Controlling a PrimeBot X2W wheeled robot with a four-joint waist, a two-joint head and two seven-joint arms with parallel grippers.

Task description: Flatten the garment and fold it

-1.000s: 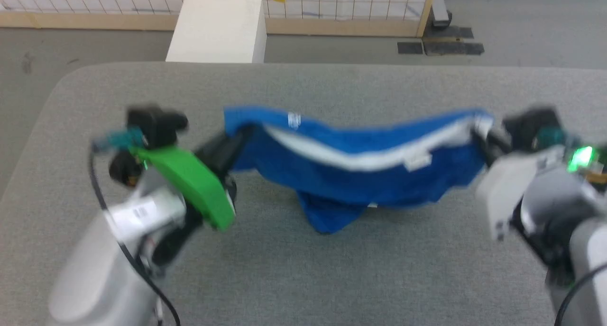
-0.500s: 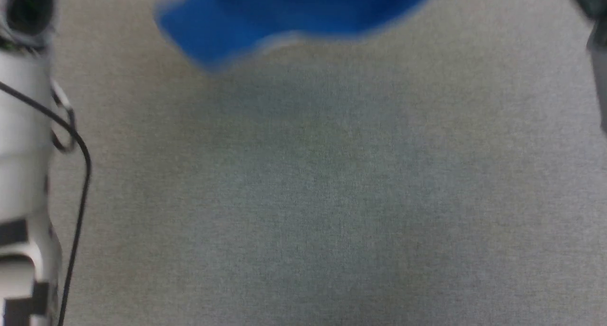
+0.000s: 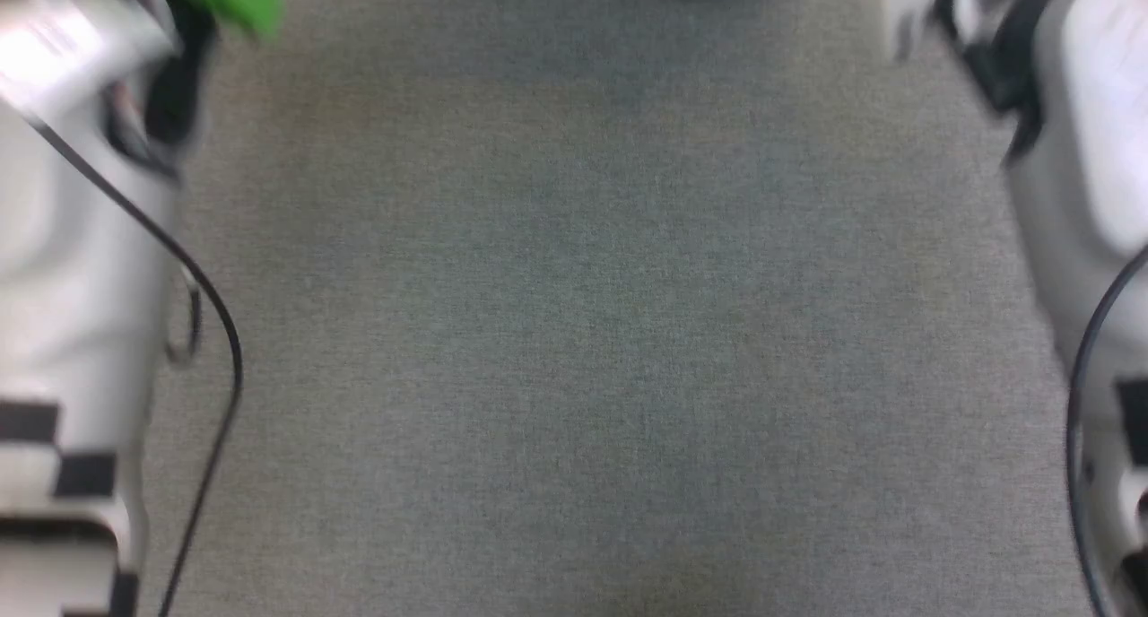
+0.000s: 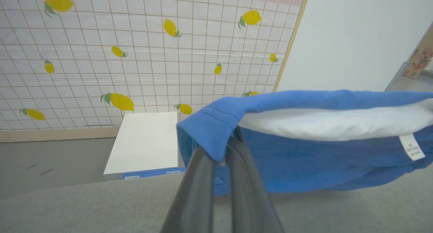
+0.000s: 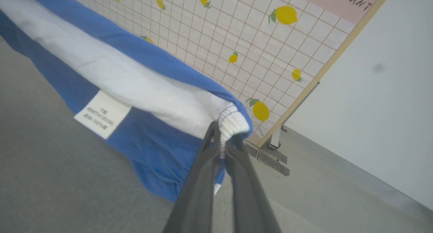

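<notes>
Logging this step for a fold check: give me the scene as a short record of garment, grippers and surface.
garment: blue shorts, stretched between both grippers, sagging, not flat
left gripper: jaws shut on a blue corner
right gripper: jaws shut on a white-edged corner
table: grey, beneath the garment
fold: not begun

Lemon-print grid screen point(image 4: 101, 40), white box point(image 4: 145, 141), grey floor point(image 4: 40, 162).

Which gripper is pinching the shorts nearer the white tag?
The right gripper: the tag hangs close beside it; the left gripper grips the shorts farther away.
</notes>
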